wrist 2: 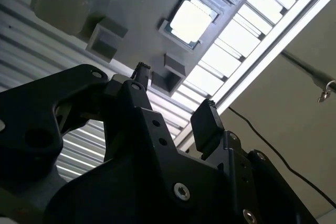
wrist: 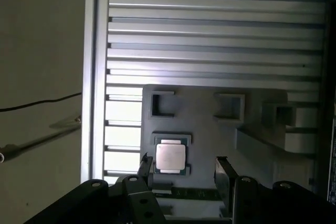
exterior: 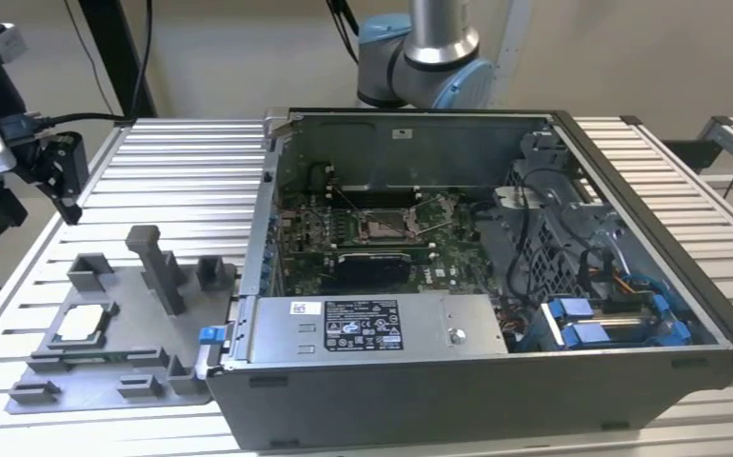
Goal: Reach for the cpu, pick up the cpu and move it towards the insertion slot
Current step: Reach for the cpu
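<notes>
The cpu point(exterior: 81, 324), a thin pale silver square, lies in a recess of the grey fixture plate point(exterior: 107, 390) at the exterior view's left. Both wrist views show the cpu point(wrist 2: 191, 19) point(wrist: 170, 157) in its recess. My gripper point(exterior: 69, 203) hangs above the slatted table behind the plate, well clear of the chip. In the wrist views the gripper point(wrist 2: 174, 95) point(wrist: 184, 170) is open, with nothing between its black fingers. The insertion slot point(exterior: 386, 227), a silver-framed socket with a dark centre, sits on the green board inside the open computer case.
Upright grey blocks point(exterior: 157, 267) stand on the fixture plate beside the chip. The case walls point(exterior: 265, 190) rise around the motherboard, with cables point(exterior: 532, 257) and blue drive parts point(exterior: 602, 319) on the exterior view's right. The arm's base point(exterior: 424, 57) stands behind the case.
</notes>
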Controlling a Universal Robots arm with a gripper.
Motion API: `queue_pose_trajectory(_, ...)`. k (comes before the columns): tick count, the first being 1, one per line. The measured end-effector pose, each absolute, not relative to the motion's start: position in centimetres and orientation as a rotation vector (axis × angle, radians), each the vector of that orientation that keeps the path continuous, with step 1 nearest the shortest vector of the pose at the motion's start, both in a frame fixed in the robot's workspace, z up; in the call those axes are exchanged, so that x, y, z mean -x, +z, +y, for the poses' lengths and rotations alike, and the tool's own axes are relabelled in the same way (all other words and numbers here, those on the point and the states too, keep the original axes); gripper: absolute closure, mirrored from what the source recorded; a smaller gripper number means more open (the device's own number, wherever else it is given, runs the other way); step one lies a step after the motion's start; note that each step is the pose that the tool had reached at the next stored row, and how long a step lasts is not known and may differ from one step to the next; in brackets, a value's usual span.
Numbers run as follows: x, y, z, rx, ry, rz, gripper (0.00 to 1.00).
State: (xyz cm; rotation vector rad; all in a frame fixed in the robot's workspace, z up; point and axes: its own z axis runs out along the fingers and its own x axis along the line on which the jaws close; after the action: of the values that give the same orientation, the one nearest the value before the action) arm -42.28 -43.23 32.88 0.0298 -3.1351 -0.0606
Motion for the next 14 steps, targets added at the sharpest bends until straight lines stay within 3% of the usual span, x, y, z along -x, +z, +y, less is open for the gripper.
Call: queue_pose_trajectory(14, 42.3, 31.6, -43.2, -0.03, -0.061, -3.136, 1.0)
